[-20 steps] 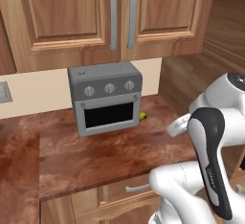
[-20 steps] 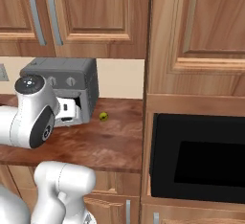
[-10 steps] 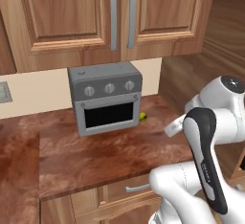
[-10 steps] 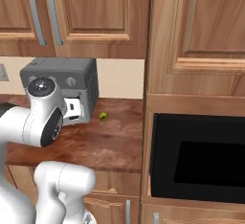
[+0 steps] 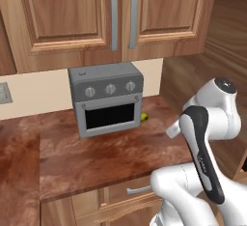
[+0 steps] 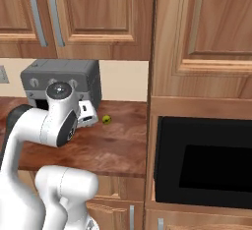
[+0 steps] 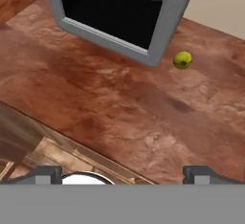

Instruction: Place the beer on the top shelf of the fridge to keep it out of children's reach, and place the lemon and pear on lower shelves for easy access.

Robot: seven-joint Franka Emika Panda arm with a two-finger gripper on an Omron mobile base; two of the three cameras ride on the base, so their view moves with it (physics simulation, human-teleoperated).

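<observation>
— Item one? 
— Pear, on the tabletop, just beside the toaster oven, at its corner.
— Claw? 
— Jaws wide apart, holding nothing, above the tabletop's front edge, well apart from the pear.

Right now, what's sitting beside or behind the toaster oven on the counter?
A small yellow-green fruit, likely the pear, sits on the counter off the toaster oven's front corner. Anything behind the oven is hidden by its body.

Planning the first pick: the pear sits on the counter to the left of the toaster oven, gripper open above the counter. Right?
Not quite. The pear sits by the toaster oven's right side, as the left base view shows. The gripper is open above the counter.
</observation>
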